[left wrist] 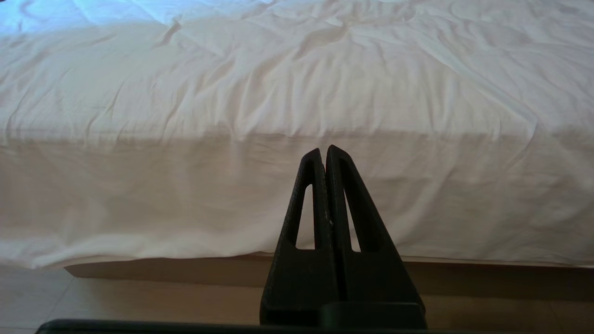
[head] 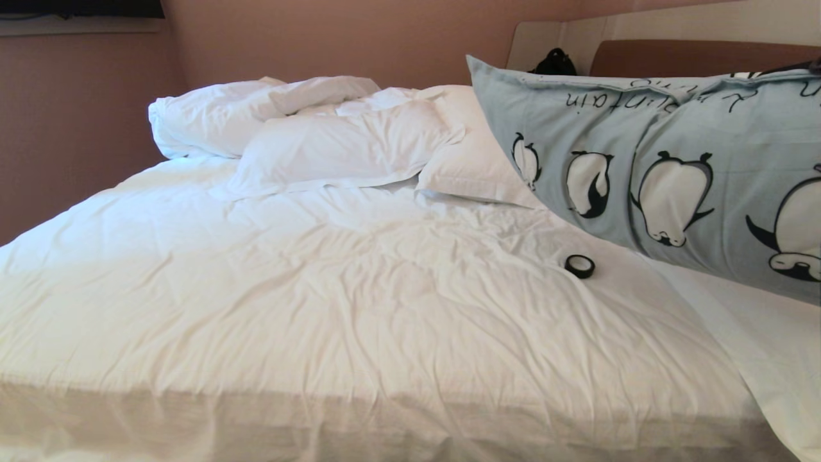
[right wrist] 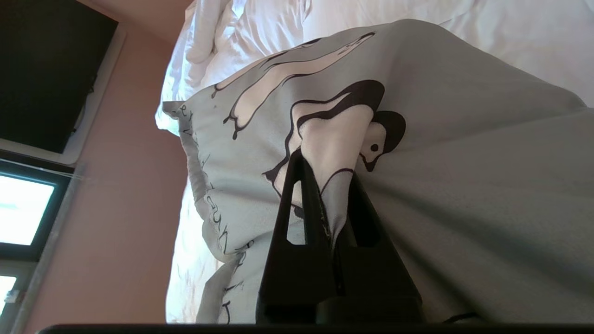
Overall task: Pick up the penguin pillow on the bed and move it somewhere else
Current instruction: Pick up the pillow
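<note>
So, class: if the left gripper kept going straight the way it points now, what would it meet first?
Most likely the sheet-draped side of the bed; the left gripper aims at it, though depth is unclear.

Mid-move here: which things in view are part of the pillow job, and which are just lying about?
Part of the job:
- penguin pillow, lifted over the bed's right side
- right gripper, pinching the pillow's fabric
- bed

Just lying about:
- black tape roll on the sheet
- white pillows
- rumpled duvet
- left gripper, parked at the bed's edge
</note>
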### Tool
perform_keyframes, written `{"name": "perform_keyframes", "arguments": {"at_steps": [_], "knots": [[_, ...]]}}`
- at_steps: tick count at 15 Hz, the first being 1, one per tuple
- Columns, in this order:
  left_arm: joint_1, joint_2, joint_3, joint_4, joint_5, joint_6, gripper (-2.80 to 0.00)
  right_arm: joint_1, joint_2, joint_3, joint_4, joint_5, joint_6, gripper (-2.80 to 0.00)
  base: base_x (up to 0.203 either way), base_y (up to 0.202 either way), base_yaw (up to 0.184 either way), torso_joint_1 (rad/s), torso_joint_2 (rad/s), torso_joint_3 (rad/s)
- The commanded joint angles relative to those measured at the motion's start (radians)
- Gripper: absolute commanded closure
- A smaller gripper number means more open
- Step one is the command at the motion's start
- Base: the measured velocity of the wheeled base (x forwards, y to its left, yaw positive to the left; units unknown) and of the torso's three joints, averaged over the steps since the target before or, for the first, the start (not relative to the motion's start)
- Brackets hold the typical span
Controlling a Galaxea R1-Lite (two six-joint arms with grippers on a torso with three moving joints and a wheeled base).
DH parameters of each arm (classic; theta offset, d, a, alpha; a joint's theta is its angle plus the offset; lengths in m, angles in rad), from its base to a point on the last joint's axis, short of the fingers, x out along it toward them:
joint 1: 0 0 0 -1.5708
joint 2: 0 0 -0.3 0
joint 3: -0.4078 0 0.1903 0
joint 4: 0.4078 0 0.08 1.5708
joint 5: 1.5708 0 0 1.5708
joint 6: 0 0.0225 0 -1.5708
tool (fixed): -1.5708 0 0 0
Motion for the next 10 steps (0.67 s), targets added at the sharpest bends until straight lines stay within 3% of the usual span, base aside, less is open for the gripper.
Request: {"name": "perform_keyframes", "arguments": {"at_steps": [1, 7, 10], "knots": [[0.0, 0.0, 0.002, 0.0, 0.0, -0.003, 0.0, 0.003, -0.007, 0.005, 0.002, 0.004, 0.015, 0.0, 0.0, 0.0, 0.0, 0.0, 0.0, 0.0], [0.0, 0.0, 0.002, 0.0, 0.0, -0.004, 0.0, 0.003, -0.007, 0.013, 0.001, 0.005, 0.013, 0.0, -0.009, 0.0, -0.001, 0.0, 0.0, -0.001], [0.0, 0.0, 0.002, 0.0, 0.0, -0.003, 0.0, 0.003, -0.009, 0.015, 0.001, 0.005, 0.013, 0.0, -0.152, 0.0, 0.004, 0.0, 0.0, 0.0]]}}
